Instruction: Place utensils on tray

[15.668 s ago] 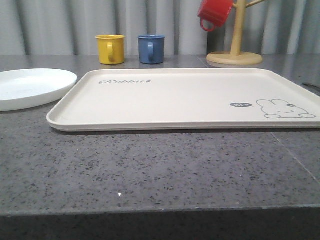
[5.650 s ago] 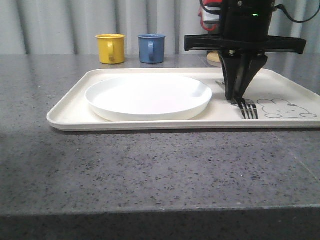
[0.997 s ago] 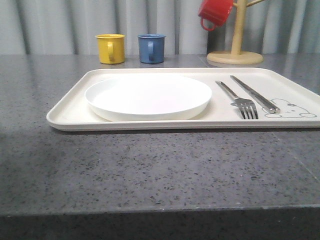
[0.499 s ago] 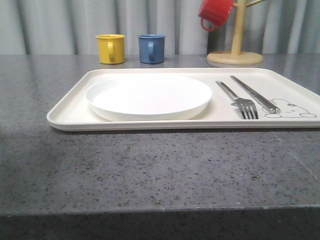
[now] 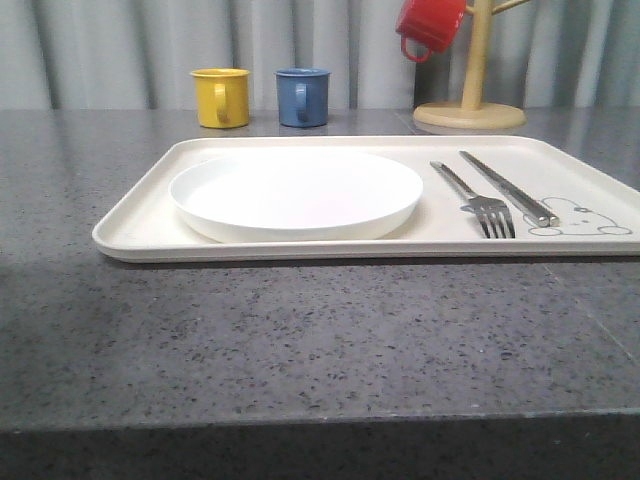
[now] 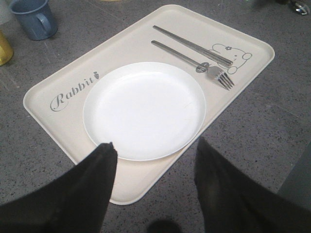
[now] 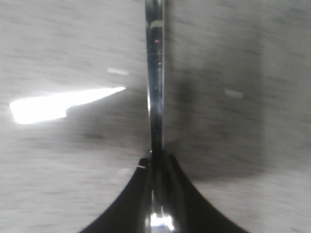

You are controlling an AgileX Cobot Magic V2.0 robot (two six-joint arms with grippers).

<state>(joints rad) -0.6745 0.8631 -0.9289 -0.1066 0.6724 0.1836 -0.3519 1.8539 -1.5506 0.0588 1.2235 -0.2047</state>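
Tray (image 5: 300, 250) lay mid-bench, plate (image 5: 296, 192) on it toward its left end. Fork (image 5: 478, 203) and chopsticks (image 5: 506, 186) lay side by side near the tray's right end, exactly as a second before; neither had shifted. Left pincer (image 6: 154, 160) hung above the tray's near edge, gaping, nothing between its fingers. Right pincer (image 7: 155, 167) was clamped on a slim shiny handle (image 7: 155, 77) over grey bench (blurred; likely the spoon, bowl unseen). Judged: two utensils delivered, the third gripped and due on the tray beside the chopsticks.
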